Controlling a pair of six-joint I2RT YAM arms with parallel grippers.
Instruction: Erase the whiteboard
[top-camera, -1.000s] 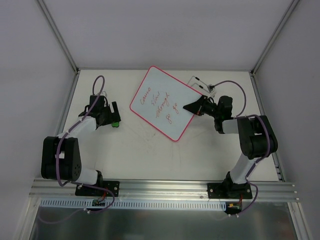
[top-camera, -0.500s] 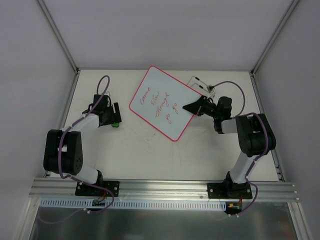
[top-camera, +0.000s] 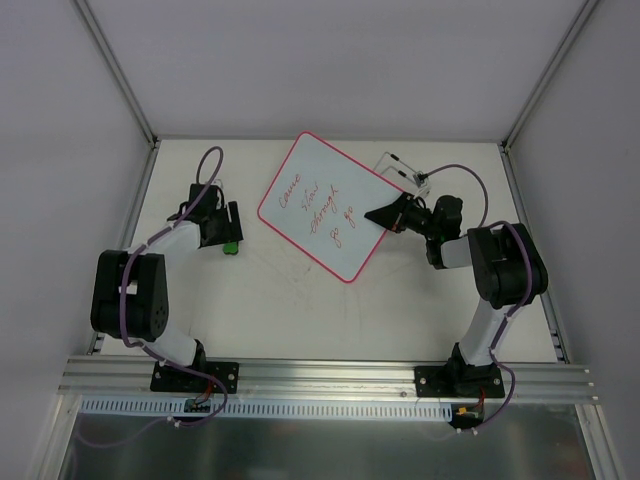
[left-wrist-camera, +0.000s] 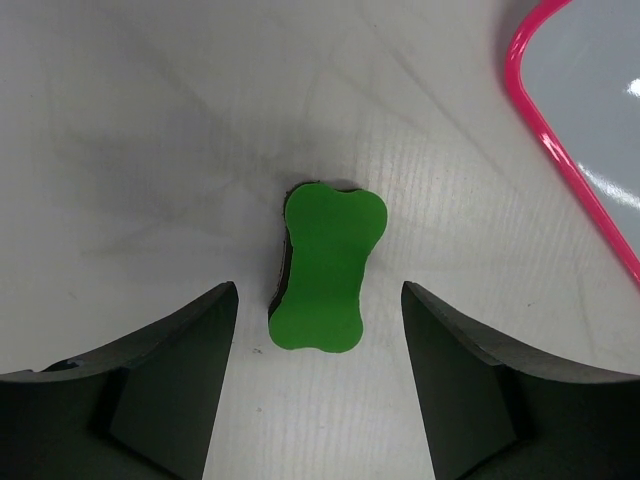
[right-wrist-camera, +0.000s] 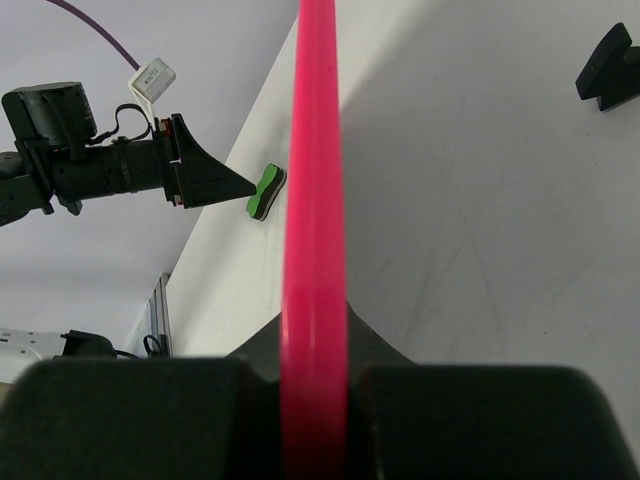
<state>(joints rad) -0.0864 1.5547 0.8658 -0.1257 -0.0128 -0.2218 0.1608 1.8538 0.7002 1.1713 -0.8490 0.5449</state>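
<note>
The whiteboard (top-camera: 322, 206), white with a pink-red frame and red handwriting, lies tilted near the table's middle. My right gripper (top-camera: 383, 214) is shut on its right edge; in the right wrist view the pink frame (right-wrist-camera: 314, 200) runs straight up between the shut jaws. The green bone-shaped eraser (top-camera: 231, 246) lies on the table left of the board. In the left wrist view the eraser (left-wrist-camera: 326, 267) sits just ahead of my open left gripper (left-wrist-camera: 318, 375), between the lines of the two fingers, untouched. A corner of the board's frame (left-wrist-camera: 570, 160) shows at the upper right.
A small clear stand with black tips (top-camera: 400, 167) lies behind the right gripper. A black foot piece (right-wrist-camera: 606, 66) shows on the table in the right wrist view. White walls enclose the table at back and sides.
The left arm's elbow has moved forward, away from its base, and the left gripper has shifted slightly back by the eraser. The right gripper and board have barely moved.
</note>
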